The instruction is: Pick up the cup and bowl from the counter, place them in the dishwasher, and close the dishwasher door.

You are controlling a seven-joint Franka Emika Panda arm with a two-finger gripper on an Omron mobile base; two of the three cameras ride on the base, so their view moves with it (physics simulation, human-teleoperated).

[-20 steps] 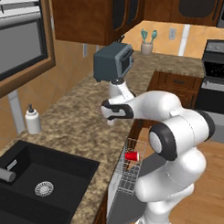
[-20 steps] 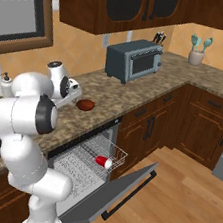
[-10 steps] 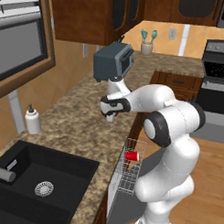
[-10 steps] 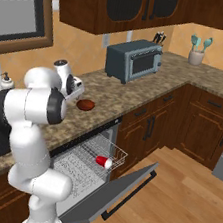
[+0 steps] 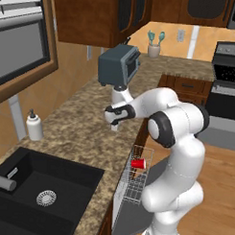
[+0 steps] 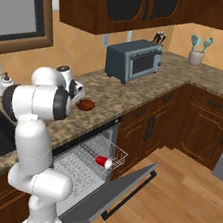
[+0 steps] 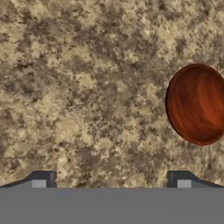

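The dark reddish-brown bowl [image 7: 197, 104] [image 6: 86, 104] sits upright on the speckled counter [image 5: 75, 132] [image 6: 136, 92]. In the hand view it lies toward the right edge, beyond and right of the right fingertip. My gripper [image 7: 111, 181] [image 5: 114, 123] hangs open over bare granite, pointing down, with nothing between its fingertips [image 7: 41, 179]. The red cup [image 5: 138, 163] [image 6: 103, 161] lies on its side in the pale wire rack [image 6: 88, 163] of the dishwasher. The dishwasher door [image 6: 116, 195] is dropped open.
A grey toaster oven [image 5: 119, 65] [image 6: 133, 61] stands on the counter behind the gripper. A black sink [image 5: 40, 188] and a soap bottle [image 5: 34, 126] are to the left. A utensil holder [image 6: 196, 55] sits at the far corner by the range [image 5: 226, 89].
The arm's upper joints have leaned further over the counter and the hand has shifted slightly beside the bowl. The jaws have stayed open; the cup and bowl have not moved.
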